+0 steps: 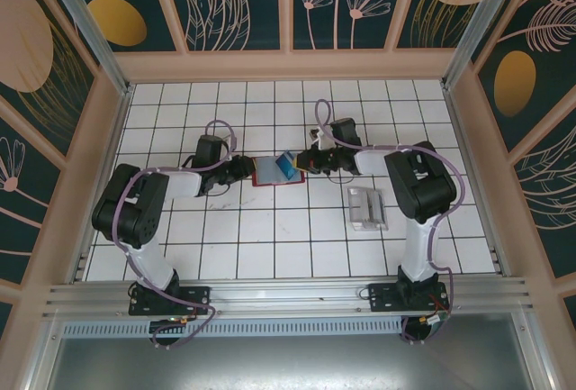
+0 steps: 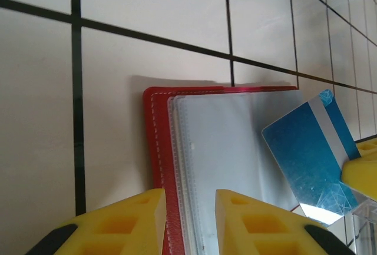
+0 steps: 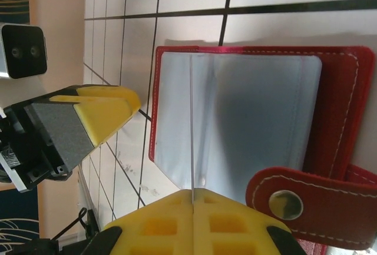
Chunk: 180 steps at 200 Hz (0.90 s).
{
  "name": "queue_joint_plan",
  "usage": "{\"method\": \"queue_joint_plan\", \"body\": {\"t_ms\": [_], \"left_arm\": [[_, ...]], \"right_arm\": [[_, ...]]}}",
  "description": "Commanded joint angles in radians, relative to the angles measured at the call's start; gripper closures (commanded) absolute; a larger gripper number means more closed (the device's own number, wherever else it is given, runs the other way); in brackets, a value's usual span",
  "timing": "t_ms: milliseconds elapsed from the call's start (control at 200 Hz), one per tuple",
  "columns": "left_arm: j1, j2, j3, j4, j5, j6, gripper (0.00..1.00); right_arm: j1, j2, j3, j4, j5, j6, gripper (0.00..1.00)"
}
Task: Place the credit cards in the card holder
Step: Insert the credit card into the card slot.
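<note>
From above, I see the wallet (image 1: pixel 267 172) lying open on the white tiled table (image 1: pixel 270 237), a little left of centre. It is a small red rectangle with a pale inside. My left gripper (image 1: pixel 247 170) sits at its left edge and my right gripper (image 1: pixel 304 163) at its right edge. A blue card (image 1: pixel 288 165) stands tilted over the wallet's right half. A clear slotted tray (image 1: pixel 367 208) lies well apart to the right and nearer.

In the left wrist view the texture comes out. The cover is grained red with white stitching, and glossy see-through sleeves (image 2: pixel 230 143) are stacked inside it. The card is a glossy blue rectangle with a pale stripe across it and a scuffed corner. A yellow finger of the right gripper holds it at the frame's right edge, over the sleeves. My left fingers are yellow ribbed plastic and stand a little apart, astride the wallet's stitched edge. I cannot tell whether they pinch it.

The right wrist view shows the card edge-on, a thin line running out over the sleeves from my right fingers, which are clenched on it. A rounded red clasp tab (image 3: pixel 306 208) with a metal snap (image 3: pixel 285 204) lies just beside those fingers. The left gripper's grey-padded yellow finger is just off the wallet's opposite edge.
</note>
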Motion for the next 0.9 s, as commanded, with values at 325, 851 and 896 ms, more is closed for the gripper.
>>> {"method": "queue_joint_plan", "body": {"t_ms": [325,851,896], "left_arm": [[-0.029,0.047,-0.013,0.000,-0.048,-0.014,0.76],[-0.029,0.043,-0.026,-0.025,-0.078,-0.023,0.79],[-0.029,0.042,-0.026,-0.023,-0.078,-0.023,0.79]], "right_arm": [[0.019,0.076,0.016,0.028,-0.046,0.018,1.00],[0.058,0.102,-0.002,0.158,0.011,0.187,0.91],[0.065,0.100,-0.011,0.180,0.022,0.214,0.89]]}}
